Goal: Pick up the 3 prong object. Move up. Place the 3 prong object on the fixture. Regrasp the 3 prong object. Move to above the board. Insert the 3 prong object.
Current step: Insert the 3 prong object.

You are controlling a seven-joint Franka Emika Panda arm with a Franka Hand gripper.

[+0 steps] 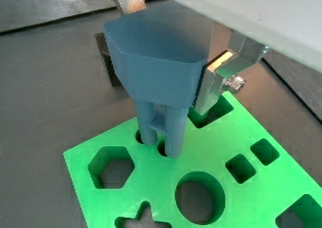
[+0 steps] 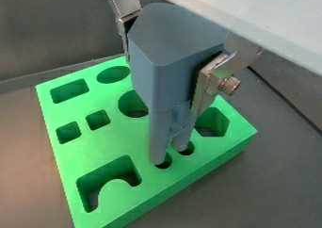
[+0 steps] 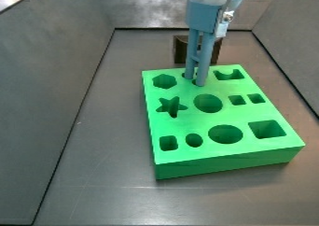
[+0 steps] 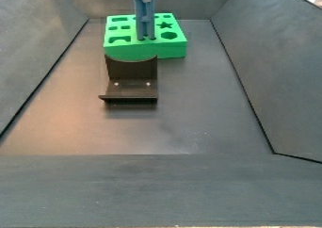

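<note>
Fingers (image 2: 217, 78) pinching upright 3 prong object (image 2: 170, 81), prongs seemingly inside board (image 2: 75, 161) holes.

Upright blue 3 prong object (image 2: 172, 81), clamped in the hand (image 2: 176, 57), prongs entering the green board (image 2: 88, 156).

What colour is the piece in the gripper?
Light blue-grey; the 3 prong object shows best in a wrist view.

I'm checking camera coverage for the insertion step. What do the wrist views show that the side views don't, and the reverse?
Only the wrist views show close up the light-blue plastic 3 prong object's prongs entering small round holes, and the gripper's flat silver fingers clamping it. Only the side views fully show the dark L-shaped fixture on the floor beside the board, and the star cut-out. All share the bright green slab-shaped board with the upright piece.
</note>
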